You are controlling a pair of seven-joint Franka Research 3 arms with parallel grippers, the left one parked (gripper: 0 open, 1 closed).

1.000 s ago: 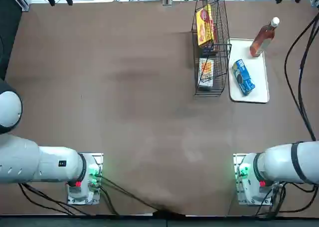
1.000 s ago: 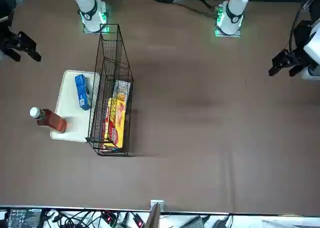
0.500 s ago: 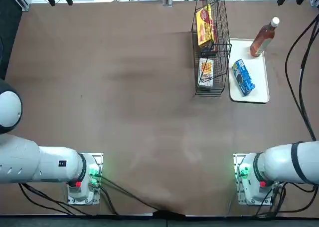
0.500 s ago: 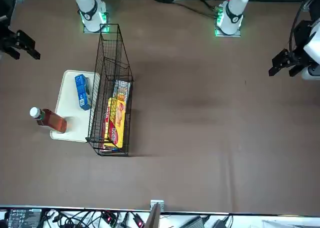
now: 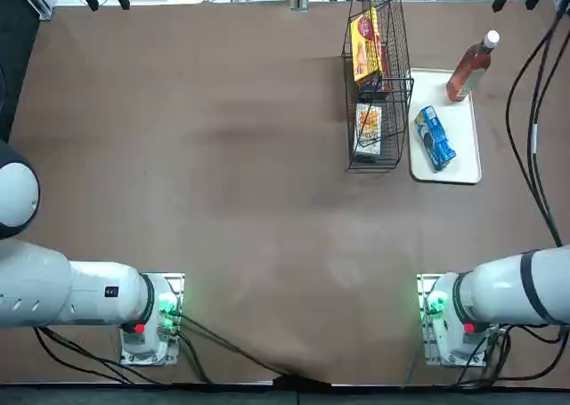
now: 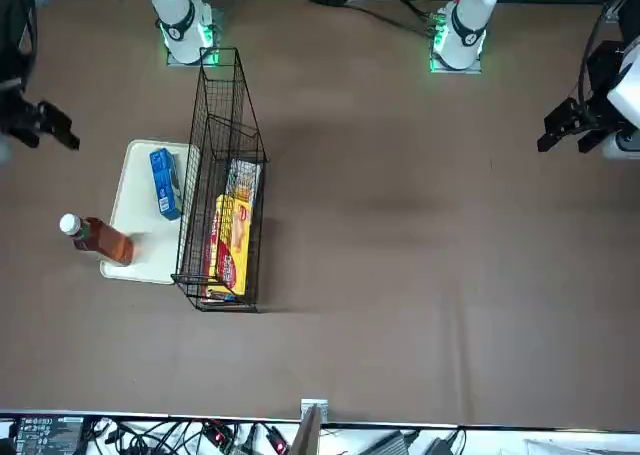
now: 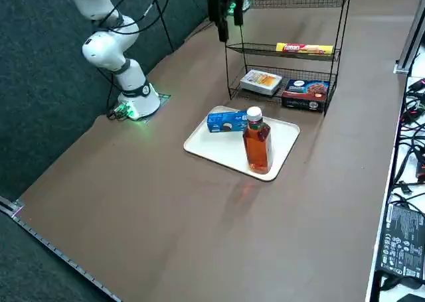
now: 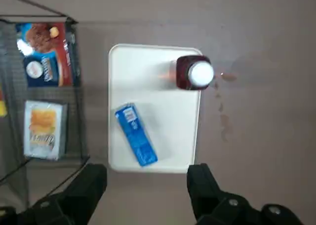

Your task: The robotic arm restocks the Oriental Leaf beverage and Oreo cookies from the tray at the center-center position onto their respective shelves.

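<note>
Facing the right gripper (image 8: 147,185), Oreo cookies (image 8: 137,135) lie seemingly below

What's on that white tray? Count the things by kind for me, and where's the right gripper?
Tea bottle: 1
Blue cookie packet: 1
Total on the tray: 2
The right gripper, open, hovers over the table.

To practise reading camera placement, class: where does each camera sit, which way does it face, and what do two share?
Top: overhead, looking down; both arms' bases, tray.
Front: across the table, facing the robot; right gripper at the picture's left.
Right side: raised, looking diagonally down on shelves; right arm and gripper.
Right wrist: on the working arm, looking past its two open fingers at the tray.
Top and front share Oreo packet and tea bottle.
</note>
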